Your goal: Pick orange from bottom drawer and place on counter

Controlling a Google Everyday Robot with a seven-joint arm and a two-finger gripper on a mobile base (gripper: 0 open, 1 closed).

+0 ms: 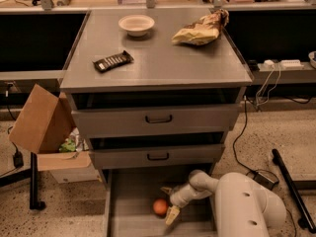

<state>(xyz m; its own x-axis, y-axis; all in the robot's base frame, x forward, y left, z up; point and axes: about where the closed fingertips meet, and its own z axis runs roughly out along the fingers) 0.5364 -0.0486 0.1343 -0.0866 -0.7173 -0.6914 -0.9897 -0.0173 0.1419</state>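
Orange: small, round, found on the floor of the pulled-out bottom drawer, around mid-width. Claw held spread just right of it. Grey table seen above.

Big arm shell: we see a bulky, smooth, rounded casing in off-white, wide as a barrel.
Marks on the shell: we make out two small dark dots on its near face, perhaps screws or holes; we cannot tell which.
Forearm: a much slimmer off-white tube, joined to the shell by a rounded knuckle.
Gripper: we find it down in the open bottom drawer, at the tip of the forearm.
Fingers: two short, tapered pieces in a pale tan, yellower than the arm, standing apart from each other.
Finish: plain and matte all over, with no cables that we can see.
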